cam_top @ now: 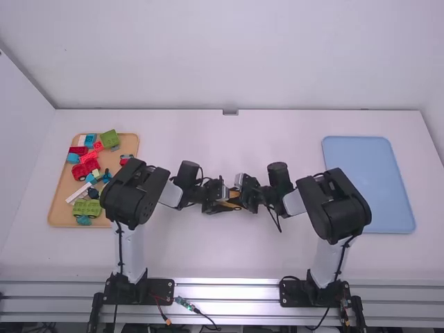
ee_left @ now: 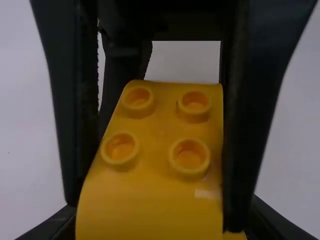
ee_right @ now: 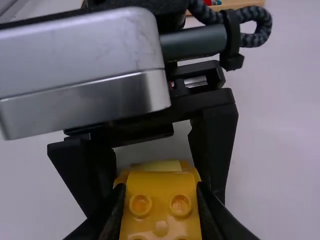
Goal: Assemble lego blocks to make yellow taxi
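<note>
At the middle of the table, in the high view, my left gripper and my right gripper meet at a small yellow block assembly. In the left wrist view, a curved yellow block with studs fills the space at my left gripper, which is shut on it; the right gripper's dark fingers flank the block. The right wrist view has my right gripper shut on the studded yellow block, with the left gripper's fingers just beyond. Where the held pieces join is hidden.
A wooden tray at the left holds several loose red, green, blue and white pieces, some on wheels. On the right side lies a light blue tray. Both arms reach inward between the trays, their grippers close together.
</note>
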